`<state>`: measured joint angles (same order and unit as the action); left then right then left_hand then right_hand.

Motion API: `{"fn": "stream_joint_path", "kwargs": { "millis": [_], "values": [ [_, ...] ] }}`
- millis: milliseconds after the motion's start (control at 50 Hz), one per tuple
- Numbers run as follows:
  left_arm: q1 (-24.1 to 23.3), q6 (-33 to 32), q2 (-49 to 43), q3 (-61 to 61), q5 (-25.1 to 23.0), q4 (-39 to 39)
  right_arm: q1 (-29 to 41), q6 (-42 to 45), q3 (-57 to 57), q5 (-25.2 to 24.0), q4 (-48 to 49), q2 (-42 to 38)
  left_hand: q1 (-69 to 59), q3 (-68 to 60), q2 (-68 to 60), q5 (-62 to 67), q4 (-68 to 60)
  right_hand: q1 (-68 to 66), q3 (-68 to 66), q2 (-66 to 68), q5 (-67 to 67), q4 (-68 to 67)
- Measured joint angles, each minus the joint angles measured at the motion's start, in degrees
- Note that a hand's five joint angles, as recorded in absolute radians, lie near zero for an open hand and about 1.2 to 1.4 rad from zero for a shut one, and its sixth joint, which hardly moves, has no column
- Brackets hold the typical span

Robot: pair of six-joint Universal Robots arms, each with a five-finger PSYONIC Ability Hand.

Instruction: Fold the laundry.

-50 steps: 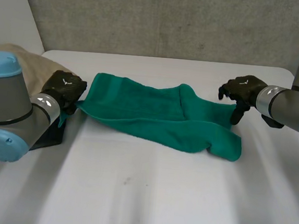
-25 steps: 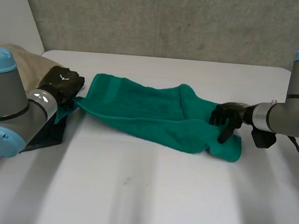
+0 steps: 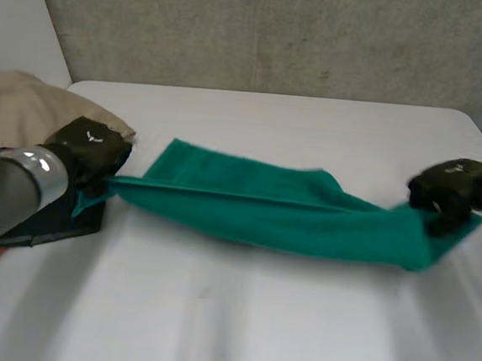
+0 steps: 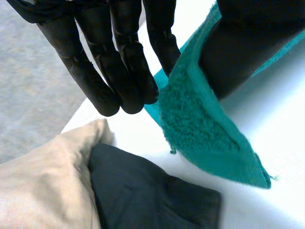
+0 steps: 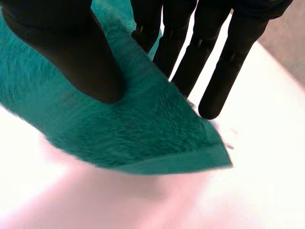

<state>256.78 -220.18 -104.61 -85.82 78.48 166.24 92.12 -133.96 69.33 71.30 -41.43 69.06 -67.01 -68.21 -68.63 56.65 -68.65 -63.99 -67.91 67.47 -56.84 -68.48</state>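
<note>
A green towel [image 3: 273, 204] hangs stretched between both hands above the white table [image 3: 238, 315]. My left hand [image 3: 88, 146] pinches the towel's left corner [image 4: 200, 129] between its thumb and fingers [image 4: 126, 71]. My right hand [image 3: 450, 189] pinches the towel's right corner [image 5: 143, 133] the same way, with its thumb [image 5: 71, 52] on top of the cloth and its fingers [image 5: 190, 52] behind it. The towel's middle sags slightly toward the table.
A beige cloth [image 3: 28, 107] and a dark garment [image 3: 52, 219] lie at the table's left edge, just under my left hand; they also show as beige cloth [image 4: 43, 186] and dark garment [image 4: 152, 195] below the left hand. A grey wall [image 3: 279, 32] stands behind the table.
My right hand came down onto the towel's right end, closed on its corner and pulled it to the right. The rumpled towel is now stretched out long between the hands.
</note>
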Motion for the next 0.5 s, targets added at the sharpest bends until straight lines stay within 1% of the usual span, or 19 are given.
{"fn": "stream_joint_path", "kwargs": {
  "millis": [20, 40, 60, 120, 160, 200, 280, 340, 420, 460, 500],
  "values": [
    [0.1, -0.7, 1.2, -0.4, -0.4, -1.6, -0.4, 1.7, 1.4, 0.0, 0.2, 1.3, 0.0, 0.0, 0.0, 0.0, 0.0, 0.0, 0.0, 0.0, 0.0, 0.0],
    [0.3, -2.1, 3.3, -1.2, -1.1, -4.5, -1.7, 7.7, 6.3, 0.1, 1.2, 5.8, 0.0, 0.0, 0.0, 0.0, 0.0, 0.0, -0.2, 0.0, -0.4, -0.1],
    [0.4, -3.1, 4.9, -1.7, -1.5, -6.7, -2.6, 11.7, 9.5, 0.1, 1.9, 8.7, 0.0, 0.0, 0.0, 0.0, 0.0, 0.0, -0.2, 0.0, -0.6, -0.1],
    [1.0, -6.0, 9.5, -2.6, -2.7, -13.0, -4.6, 20.2, 16.4, 0.2, 4.2, 15.3, 0.0, 0.0, 0.0, 0.0, 0.0, 0.0, -0.2, 0.0, -0.6, -0.2],
    [1.3, -7.1, 11.7, -2.5, -3.4, -15.8, -5.2, 22.5, 18.7, 0.1, 5.6, 17.5, 0.0, 0.0, 0.0, 0.0, 0.0, 0.0, -0.2, 0.0, -0.7, -0.2],
    [1.3, -7.5, 12.8, -2.0, -4.2, -17.3, -5.2, 22.5, 19.5, -0.1, 6.7, 18.0, 0.0, 0.0, 0.0, 0.0, 0.0, 0.0, -0.2, 0.0, -0.9, -0.2],
    [0.6, -7.2, 11.7, -0.3, -5.0, -16.9, -4.4, 20.1, 19.3, -0.5, 9.1, 16.1, 0.0, 0.0, 0.0, 0.0, 0.0, 0.0, -0.2, 0.0, -1.3, -0.2],
    [-0.7, -6.4, 7.2, 2.2, -5.2, -14.5, -3.2, 17.1, 18.1, -0.7, 11.8, 12.3, 0.0, 0.0, 0.0, 0.0, 0.0, 0.0, -0.2, 0.0, -1.4, -0.2],
    [-2.3, -5.9, -2.2, 7.4, -3.4, -11.1, -1.3, 14.0, 14.4, 0.1, 16.7, 5.4, 0.0, 0.0, 0.0, 0.5, 0.0, 0.0, -0.2, 0.0, -1.4, -0.2],
    [-3.0, -6.1, -8.9, 13.4, -1.2, -9.8, 0.2, 12.5, 10.3, 1.6, 20.2, 0.9, 0.0, 0.0, 0.0, 0.5, 0.0, 0.0, -0.2, 0.0, -1.4, -0.2],
    [-3.3, -6.3, -12.6, 18.1, 0.3, -9.3, 1.2, 11.4, 6.7, 3.1, 22.7, -1.9, 0.0, 0.0, 0.0, 0.5, 0.0, 0.0, -0.2, 0.0, -1.4, -0.2]
  ]
}}
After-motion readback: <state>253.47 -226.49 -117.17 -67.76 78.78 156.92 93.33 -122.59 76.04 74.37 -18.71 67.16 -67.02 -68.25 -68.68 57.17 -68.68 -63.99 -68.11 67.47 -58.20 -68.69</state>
